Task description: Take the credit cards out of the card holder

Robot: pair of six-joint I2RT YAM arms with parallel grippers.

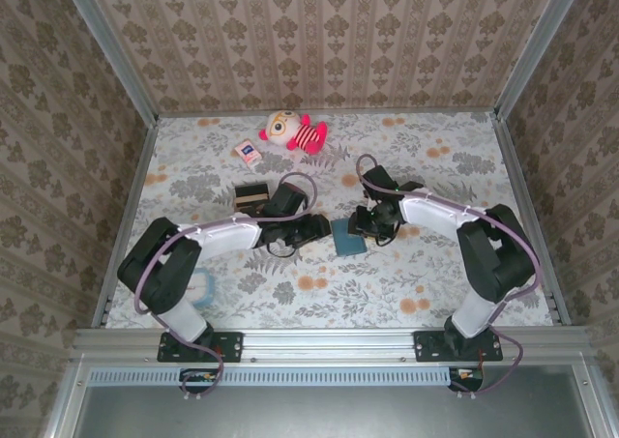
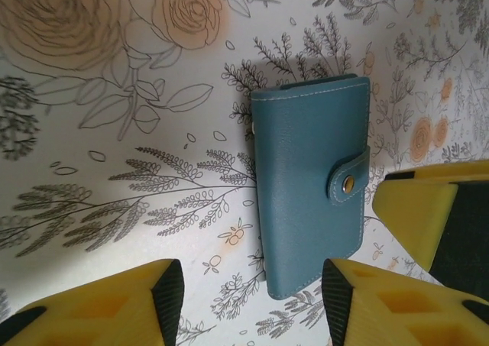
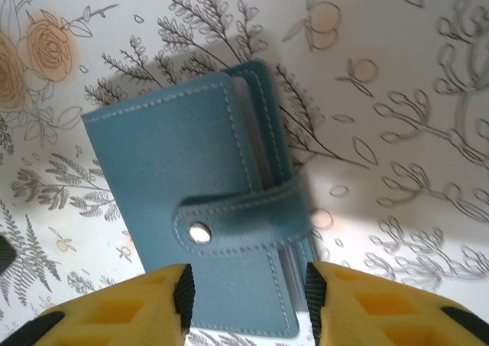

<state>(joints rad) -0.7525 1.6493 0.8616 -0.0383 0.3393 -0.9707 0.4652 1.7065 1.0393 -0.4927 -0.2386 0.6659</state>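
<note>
Items counted: one floral counter [image 1: 435,264]; two robot arms, the left arm [image 1: 222,235] and the right arm [image 1: 445,211]; two hands, the left hand [image 2: 248,300] and the right hand [image 3: 248,300], each fitted with two yellow fingers [image 2: 99,308]. One teal card holder [image 1: 348,236] is recorded, closed by one strap [image 3: 252,208] bearing one metal snap [image 3: 199,233]. One plush doll [image 1: 293,130], one white-and-red packet [image 1: 248,152] and one dark block [image 1: 253,198] are included. One pale blue ring [image 1: 203,288] is partly covered by the left arm.
</note>
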